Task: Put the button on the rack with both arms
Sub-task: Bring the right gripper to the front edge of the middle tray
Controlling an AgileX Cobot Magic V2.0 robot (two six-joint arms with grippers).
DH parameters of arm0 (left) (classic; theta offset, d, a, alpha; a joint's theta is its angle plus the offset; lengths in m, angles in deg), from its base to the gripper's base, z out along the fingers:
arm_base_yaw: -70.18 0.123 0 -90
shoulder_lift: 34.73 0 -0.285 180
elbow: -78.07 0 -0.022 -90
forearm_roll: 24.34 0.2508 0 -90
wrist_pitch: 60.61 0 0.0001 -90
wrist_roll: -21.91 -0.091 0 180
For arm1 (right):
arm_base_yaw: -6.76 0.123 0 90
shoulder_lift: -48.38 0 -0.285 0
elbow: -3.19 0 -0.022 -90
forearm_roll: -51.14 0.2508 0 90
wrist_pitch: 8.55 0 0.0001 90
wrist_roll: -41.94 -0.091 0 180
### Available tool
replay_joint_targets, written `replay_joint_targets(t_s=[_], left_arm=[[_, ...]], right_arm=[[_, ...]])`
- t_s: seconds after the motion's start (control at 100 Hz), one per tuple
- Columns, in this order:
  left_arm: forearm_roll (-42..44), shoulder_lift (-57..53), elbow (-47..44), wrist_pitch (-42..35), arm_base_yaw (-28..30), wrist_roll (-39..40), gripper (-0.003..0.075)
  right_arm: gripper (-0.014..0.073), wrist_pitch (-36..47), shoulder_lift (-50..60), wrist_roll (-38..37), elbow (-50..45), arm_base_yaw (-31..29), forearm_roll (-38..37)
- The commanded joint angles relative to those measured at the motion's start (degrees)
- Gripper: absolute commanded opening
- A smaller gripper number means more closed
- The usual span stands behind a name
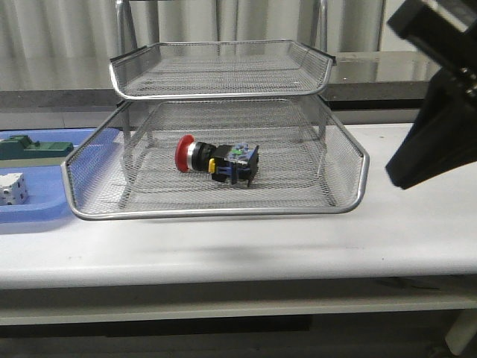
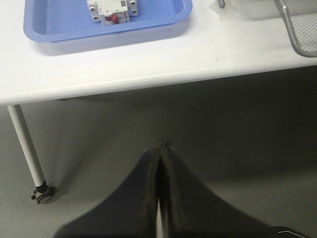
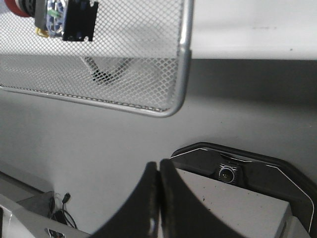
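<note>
Black right arm (image 1: 440,104) seemingly raised, tilted.

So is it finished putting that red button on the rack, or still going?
It looks finished. The button lies on its side in a lower tray of the rack. Nothing is in hand: the left tool and right tool are shut and empty. Nothing seems left to do.

No legible text, no brand, no number in any view, white breaker-like device (image 2: 112,11) in the blue tray (image 2: 59,30) — markings too small to read, button (image 1: 217,159) body — no readable label, white cube (image 1: 13,189) — dark spots only
</note>
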Motion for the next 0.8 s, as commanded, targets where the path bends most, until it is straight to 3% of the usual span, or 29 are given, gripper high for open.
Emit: replay_joint_targets(t_s=[0.0, 0.34, 0.79], left_arm=[[-0.12, 0.36, 1.49, -3.46, 0.0, 0.72, -0.0021], [-0.12, 0.36, 1.49, -3.46, 0.0, 0.72, -0.0021], [-0.12, 0.36, 1.49, -3.46, 0.0, 0.72, -0.0021]], right_arm=[[-0.006, 3.41, -1.15, 0.83, 1.96, 2.37, 2.6], [-0.006, 9.71, -8.36, 0.03, 1.96, 10.85, 4.27], [-0.006, 16.65, -10.87, -0.51, 1.9, 13.65, 4.27]])
